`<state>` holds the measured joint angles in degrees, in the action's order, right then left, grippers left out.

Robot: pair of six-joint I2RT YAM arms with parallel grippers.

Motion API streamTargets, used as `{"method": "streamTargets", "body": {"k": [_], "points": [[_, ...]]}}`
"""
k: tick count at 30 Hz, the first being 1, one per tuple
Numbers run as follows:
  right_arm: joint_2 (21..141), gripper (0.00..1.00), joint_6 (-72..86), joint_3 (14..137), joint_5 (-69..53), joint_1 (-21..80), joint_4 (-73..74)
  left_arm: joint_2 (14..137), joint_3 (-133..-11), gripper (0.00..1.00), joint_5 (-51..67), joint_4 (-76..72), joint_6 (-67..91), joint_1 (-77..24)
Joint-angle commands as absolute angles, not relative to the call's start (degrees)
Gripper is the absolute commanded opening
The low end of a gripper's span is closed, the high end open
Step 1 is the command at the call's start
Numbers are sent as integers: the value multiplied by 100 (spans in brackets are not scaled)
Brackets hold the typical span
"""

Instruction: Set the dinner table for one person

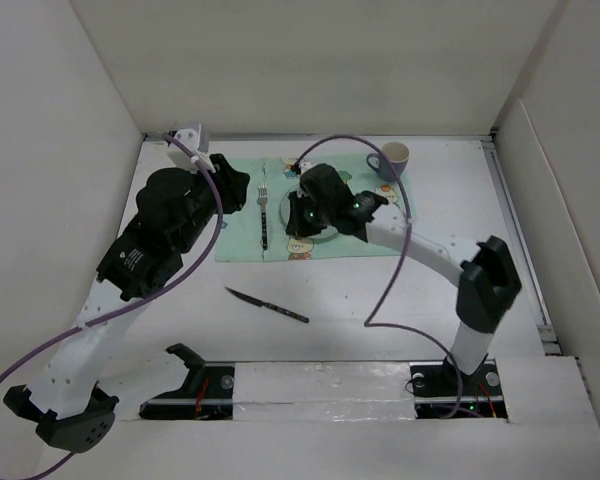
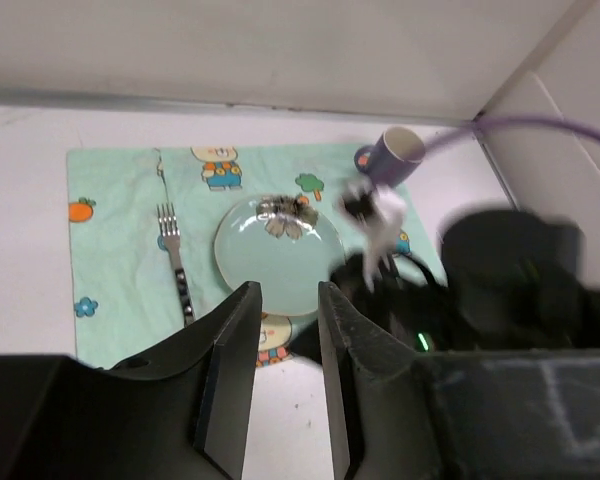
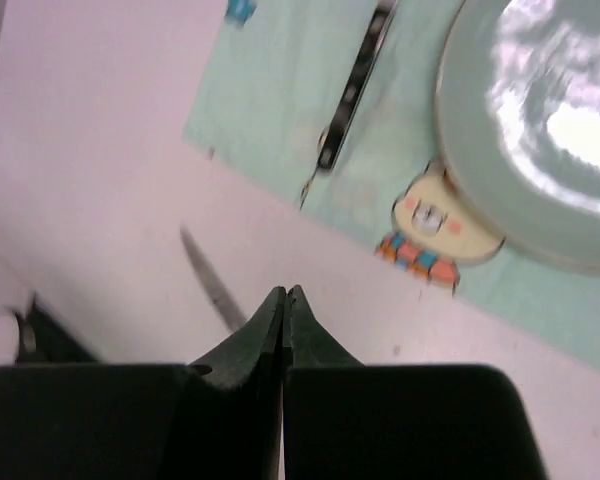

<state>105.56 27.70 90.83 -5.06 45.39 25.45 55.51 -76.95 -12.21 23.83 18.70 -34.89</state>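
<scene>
The white dinner table (image 1: 380, 300) carries a mint-green cartoon placemat (image 1: 360, 225) at the back centre. On the mat lie a fork (image 1: 263, 215) and a pale green plate (image 2: 275, 255). A purple mug (image 1: 390, 158) stands at the mat's far right corner. A dark knife (image 1: 268, 305) lies on the bare table in front of the mat. My left gripper (image 1: 232, 185) hovers over the mat's left end, open and empty. My right gripper (image 1: 296, 220) is shut and empty over the plate's near-left edge; the right wrist view shows the knife blade (image 3: 210, 280) beyond its tips (image 3: 283, 295).
White walls enclose the table at the back and both sides. The right arm (image 2: 500, 270) and its purple cable (image 1: 395, 270) cross the mat's right half. Both arm bases sit on the mounting rail (image 1: 320, 385) at the near edge.
</scene>
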Motion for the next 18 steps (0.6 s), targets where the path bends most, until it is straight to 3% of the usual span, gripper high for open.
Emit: {"method": "streamTargets", "body": {"k": [1, 2, 4, 5, 9, 18], "points": [[9819, 7, 1847, 7931, -616, 5307, 2013, 5625, -7998, 26, -1503, 2109, 1609, -3507], [9678, 32, 1785, 7423, -598, 5613, 2065, 5721, -8068, 26, -1538, 2101, 1600, -3507], [9449, 60, 1635, 7025, -484, 5809, 2127, 5827, -8173, 26, -1564, 2092, 1591, -3507], [9422, 69, 1591, 6866, -510, 5879, 2083, 5932, -8296, 26, -1547, 2066, 1591, -3507], [9544, 74, 1258, 6653, -273, 6064, 2057, 6204, -8586, 28, -1459, 1934, 1635, -3507], [10774, 74, 616, 7382, 44, 6310, 2109, 6320, -8702, 33, -1230, 1890, 2100, -3507]]}}
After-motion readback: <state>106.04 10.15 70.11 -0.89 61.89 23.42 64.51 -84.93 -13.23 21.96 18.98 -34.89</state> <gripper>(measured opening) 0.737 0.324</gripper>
